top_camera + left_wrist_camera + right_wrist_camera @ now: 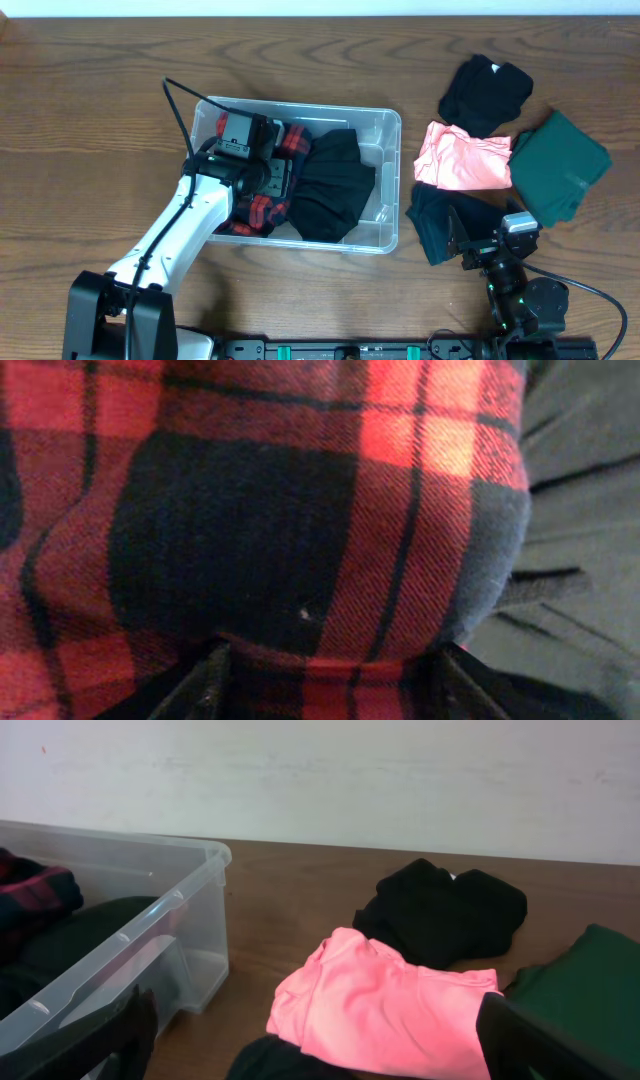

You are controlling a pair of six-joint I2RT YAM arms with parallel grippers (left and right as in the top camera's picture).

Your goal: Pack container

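The clear plastic container (392, 180) stands left of centre and also shows in the right wrist view (190, 920). It holds a red-and-black plaid garment (262, 212) and a black garment (335, 185). My left gripper (275, 183) is down inside the container on the plaid garment. In the left wrist view the plaid cloth (300, 510) fills the frame and bulges between my spread fingers (330, 680). The black garment (580, 510) lies to its right. My right gripper (470, 240) is open and empty, low at the front right (320, 1050).
Right of the container lie a pink garment (462, 158) (390, 1000), a black garment (485, 90) (445, 910), a green garment (560, 165) (590, 980) and a dark one (435, 220) (290, 1060) just ahead of my right gripper.
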